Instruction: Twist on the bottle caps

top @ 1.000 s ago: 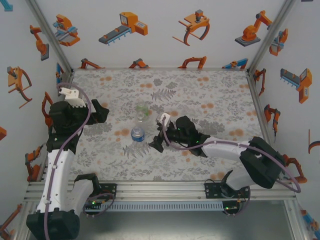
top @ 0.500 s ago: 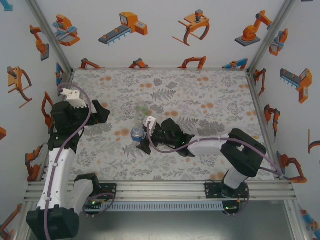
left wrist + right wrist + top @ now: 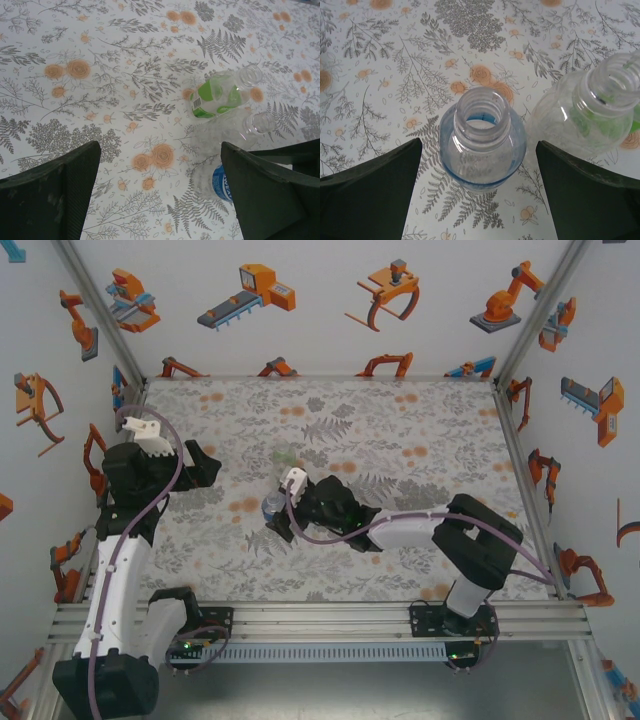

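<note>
Table (image 3: 430, 420) covered with a grey fern and orange flower print. Three bottles grouped close together left of centre. Overhead view: blue-label bottle (image 3: 272, 505) nearest the arm bases, green-tinted bottle (image 3: 286, 454) farthest back. Right arm reaches across to the left, and the right gripper (image 3: 277, 522) sits at the blue-label bottle. Right wrist view: blue-label bottle (image 3: 482, 142) stands upright between the two dark fingers (image 3: 370, 197), mouth open, neck threads bare. Jaws spread wide, patterned cloth showing on each side of the bottle, no contact seen. Nothing gripped. Just right of it the colourless bottle (image 3: 592, 112), neck also bare, green showing through its wall. Whether those two bottles touch cannot be told. Left arm stands at the left side of the table, left gripper (image 3: 203, 466) well apart from the group and pointed toward it. Left wrist view: left gripper (image 3: 160, 200) spread wide, only cloth between its fingers (image 3: 55, 195), nothing held. Same view: green-tinted bottle (image 3: 217, 95) with green and white label, colourless bottle (image 3: 227, 131) just beside it, blue-label bottle (image 3: 219, 182) next in line, partly hidden by the near finger. The necks of the green-tinted and colourless bottles are open there too.
</note>
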Controlling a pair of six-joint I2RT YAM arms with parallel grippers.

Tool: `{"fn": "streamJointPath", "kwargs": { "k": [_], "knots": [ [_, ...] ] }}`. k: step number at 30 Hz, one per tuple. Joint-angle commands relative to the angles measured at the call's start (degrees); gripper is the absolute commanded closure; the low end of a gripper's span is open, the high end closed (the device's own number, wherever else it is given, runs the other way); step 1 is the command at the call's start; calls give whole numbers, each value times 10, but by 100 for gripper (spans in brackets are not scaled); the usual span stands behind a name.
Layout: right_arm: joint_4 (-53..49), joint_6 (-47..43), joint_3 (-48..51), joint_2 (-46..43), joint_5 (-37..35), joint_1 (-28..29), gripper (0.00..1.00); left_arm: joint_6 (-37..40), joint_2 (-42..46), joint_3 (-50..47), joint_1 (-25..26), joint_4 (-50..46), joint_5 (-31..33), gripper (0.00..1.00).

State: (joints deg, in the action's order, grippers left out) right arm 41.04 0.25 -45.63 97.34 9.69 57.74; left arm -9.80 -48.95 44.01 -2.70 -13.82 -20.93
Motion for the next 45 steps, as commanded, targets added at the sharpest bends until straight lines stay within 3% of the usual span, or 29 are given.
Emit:
{"fn": "streamJointPath", "kwargs": {
  "k": [1,16,21,29,35,45],
  "knots": [
    [18,7,-23,17,2,3,17,-5,-6,9,0,3,-15,3],
    [5,11,-55,52,14,2,20,-1,-6,12,0,3,-19,3],
    [3,9,-51,54,14,3,28,-12,-9,11,-1,16,-20,3],
    [-40,10,-41,9,13,6,49,-37,-22,28,-2,-3,-11,3],
    [-76,20,-20,-40,5,8,53,-35,-20,28,-2,0,-18,3],
    [-185,28,-12,-119,-4,8,54,-1,7,23,33,17,-123,2]
  ]
}}
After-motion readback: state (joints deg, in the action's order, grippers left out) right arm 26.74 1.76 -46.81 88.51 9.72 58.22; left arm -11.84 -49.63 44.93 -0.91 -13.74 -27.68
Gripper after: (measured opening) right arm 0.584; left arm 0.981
